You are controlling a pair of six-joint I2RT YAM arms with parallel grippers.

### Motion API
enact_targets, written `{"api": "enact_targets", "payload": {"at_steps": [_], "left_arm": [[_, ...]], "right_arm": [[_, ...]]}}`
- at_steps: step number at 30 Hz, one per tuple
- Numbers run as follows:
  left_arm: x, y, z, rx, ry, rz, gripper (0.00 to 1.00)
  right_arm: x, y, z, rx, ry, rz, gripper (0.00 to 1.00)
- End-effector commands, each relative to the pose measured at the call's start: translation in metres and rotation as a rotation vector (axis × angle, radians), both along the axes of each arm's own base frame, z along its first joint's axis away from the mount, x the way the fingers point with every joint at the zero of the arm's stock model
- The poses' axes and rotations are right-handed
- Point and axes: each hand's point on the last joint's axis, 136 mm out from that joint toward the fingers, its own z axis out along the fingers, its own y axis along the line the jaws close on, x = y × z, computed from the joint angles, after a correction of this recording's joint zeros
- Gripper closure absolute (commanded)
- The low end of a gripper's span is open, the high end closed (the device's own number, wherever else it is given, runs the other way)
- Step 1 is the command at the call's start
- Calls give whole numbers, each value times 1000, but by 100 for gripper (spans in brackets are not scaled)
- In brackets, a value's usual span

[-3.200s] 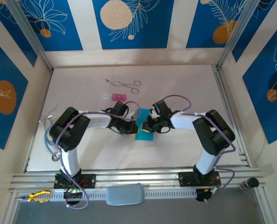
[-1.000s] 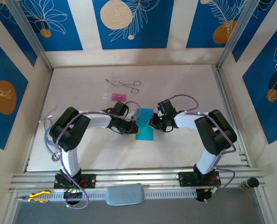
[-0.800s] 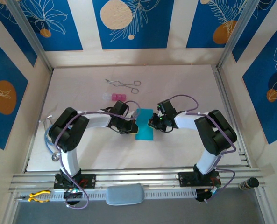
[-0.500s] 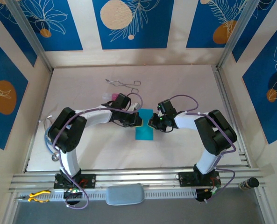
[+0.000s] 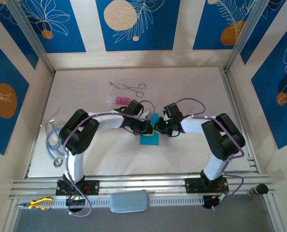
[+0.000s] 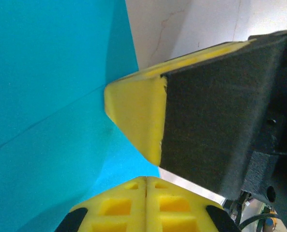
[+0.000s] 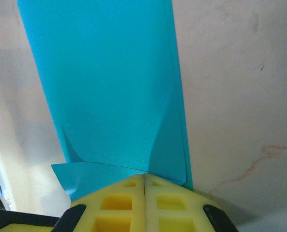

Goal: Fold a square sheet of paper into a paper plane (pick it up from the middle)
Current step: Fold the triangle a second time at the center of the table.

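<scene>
The cyan-blue paper [image 5: 149, 138] lies partly folded on the white table, between the two arms. My right gripper [image 5: 158, 127] is shut at the paper's far right edge. In the right wrist view, creases and a raised flap [image 7: 85, 175] run to its closed tips [image 7: 145, 177], so it pinches the sheet [image 7: 109, 82]. My left gripper [image 5: 149, 126] is shut too and reaches over the paper's middle. Its closed tips [image 6: 146, 180] rest on the sheet [image 6: 46, 96], close beside the right gripper's yellow pad [image 6: 136, 116].
Metal forceps [image 5: 128, 87] and a small pink block [image 5: 121, 100] lie farther back on the table. A stethoscope [image 5: 53, 145] lies by the left edge. Yellow pliers [image 5: 37, 203] rest on the front rail.
My left gripper has swung from the paper's left side across its middle to meet the right gripper. The right gripper has stayed put since one second ago. Less paper shows.
</scene>
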Motion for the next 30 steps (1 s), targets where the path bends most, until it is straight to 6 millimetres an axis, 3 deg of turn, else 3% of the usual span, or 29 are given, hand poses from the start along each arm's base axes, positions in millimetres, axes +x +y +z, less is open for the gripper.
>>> {"api": "enact_targets", "payload": {"at_steps": [1, 11, 30], "left_arm": [[-1, 1, -12, 56, 14, -3, 100], [-20, 24, -41, 156, 52, -14, 99], [-53, 66, -44, 218, 55, -9, 95]], "right_arm": [[-24, -20, -36, -106, 122, -20, 100], [-26, -24, -40, -121, 134, -21, 100], [-27, -25, -45, -130, 147, -16, 100]]}}
